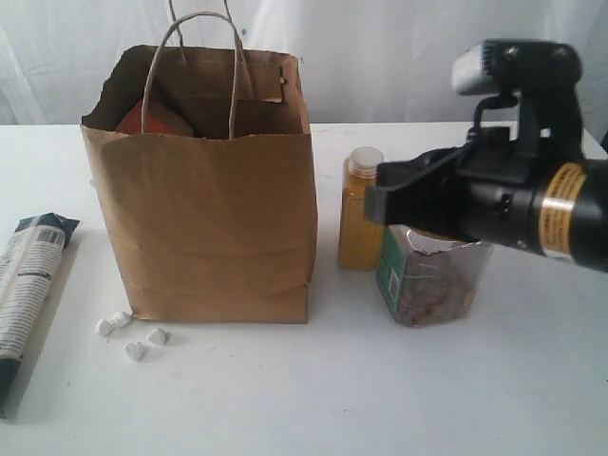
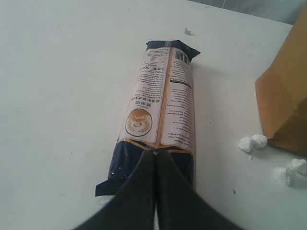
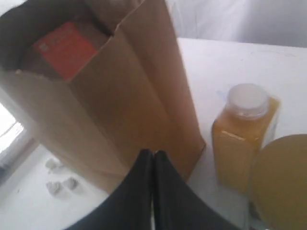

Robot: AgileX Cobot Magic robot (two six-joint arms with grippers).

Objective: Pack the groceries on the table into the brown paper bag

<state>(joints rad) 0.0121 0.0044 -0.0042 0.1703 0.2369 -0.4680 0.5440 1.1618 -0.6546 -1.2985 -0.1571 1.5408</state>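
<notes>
Both pressed together, left gripper [image 2: 155, 152] above package [image 2: 160, 105] end; right gripper [image 3: 152, 152] seemingly clear of bag [image 1: 214, 218] edge

This looks like a robot test lab — a wide flat white tabletop [image 1: 427, 399] backed by pale draped sheeting [image 1: 399, 47], a black robot arm [image 1: 518, 195] above it.
</notes>
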